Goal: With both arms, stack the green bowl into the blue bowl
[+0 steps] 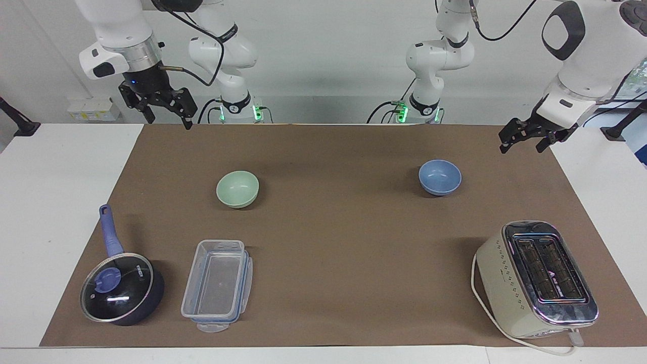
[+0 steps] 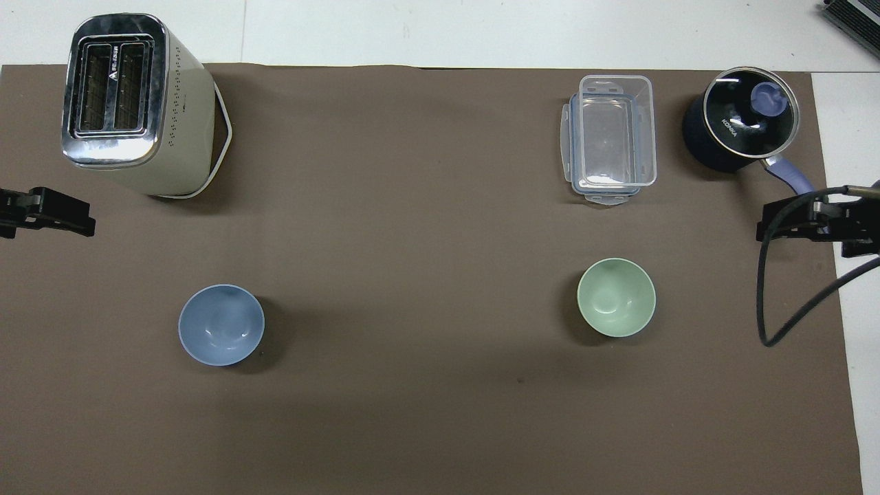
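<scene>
Robotics lab, two white robot arms (image 1: 227, 55) bolted at twelve o'clock of a white desk (image 1: 55, 202), brown mat (image 1: 328, 227), bare white wall, trailing black cables, kitchenware as props

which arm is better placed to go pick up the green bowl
The right arm. Its gripper hangs open in the air at the right arm's end of the table, the same end where the green bowl sits. The left gripper is open at the blue bowl's end.
</scene>
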